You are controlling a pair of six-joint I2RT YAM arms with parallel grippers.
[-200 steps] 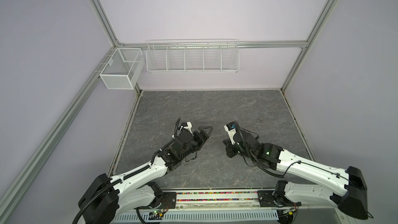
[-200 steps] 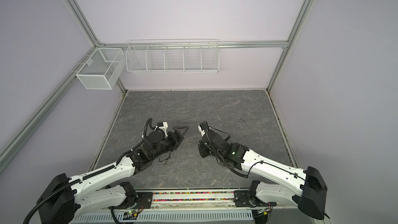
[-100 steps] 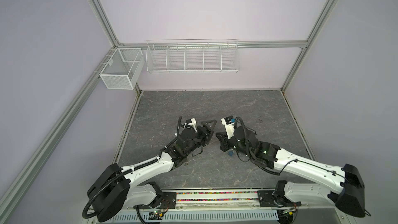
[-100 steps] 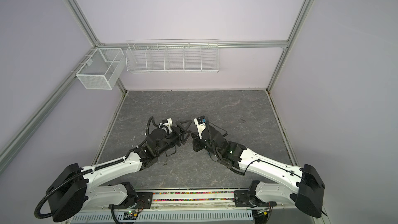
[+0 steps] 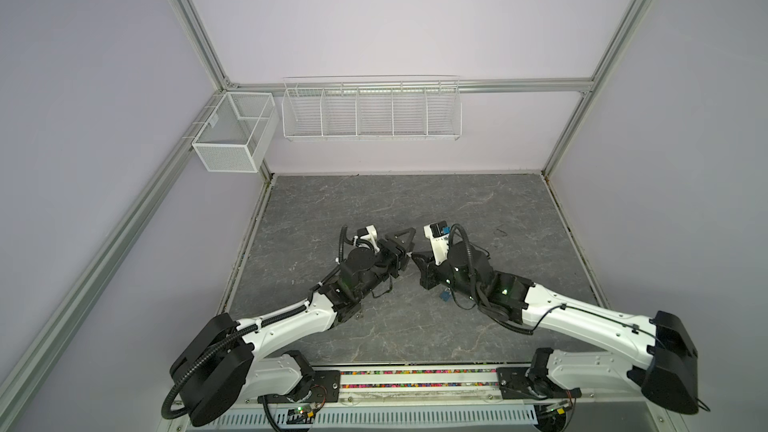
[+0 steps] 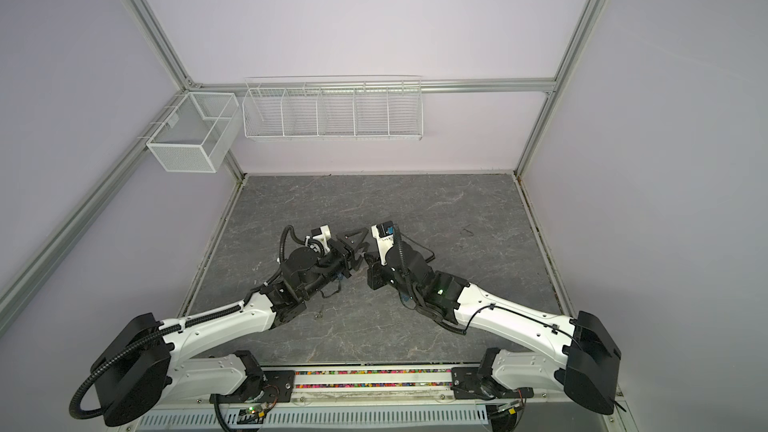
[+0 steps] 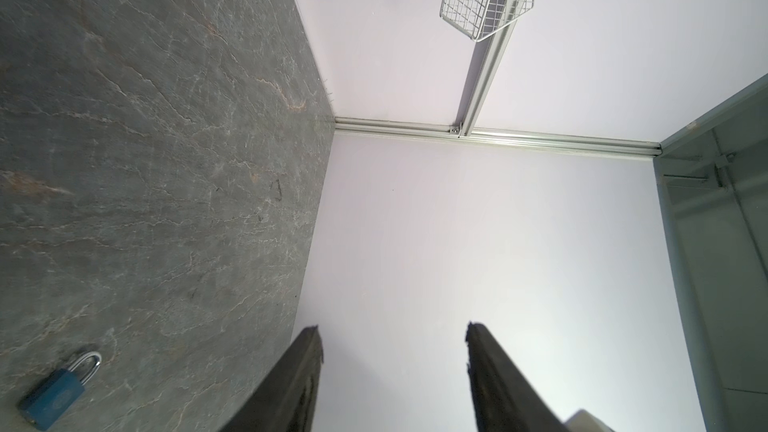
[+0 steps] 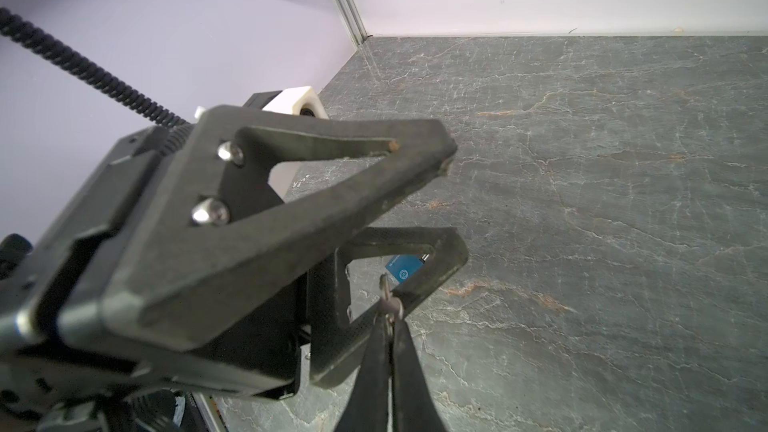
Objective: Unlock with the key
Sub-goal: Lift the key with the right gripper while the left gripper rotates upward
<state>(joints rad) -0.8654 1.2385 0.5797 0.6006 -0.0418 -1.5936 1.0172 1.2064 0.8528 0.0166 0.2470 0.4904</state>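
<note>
The blue padlock (image 7: 58, 392) with a silver shackle lies flat on the grey table, and in a top view it shows as a blue patch (image 5: 445, 295) under my right arm. My right gripper (image 8: 388, 317) is shut on the small metal key (image 8: 388, 304), which pokes out past its fingertips. My left gripper (image 7: 394, 326) is open with nothing between its fingers. In both top views the two grippers meet tip to tip at mid-table, left gripper (image 5: 405, 247) facing right gripper (image 5: 414, 256). The key's tip sits beside the left gripper's lower finger (image 8: 440, 268).
A mesh box (image 5: 235, 137) hangs on the left wall rail and a wire rack (image 5: 371, 110) on the back wall. A small metal bit (image 6: 319, 315) lies on the table by my left forearm. The walls enclose the table (image 5: 415, 201) on three sides.
Both arms have swung inward until their grippers nearly touch at mid-table. The left jaws have narrowed but stay apart. The right gripper has stayed shut on the key.
</note>
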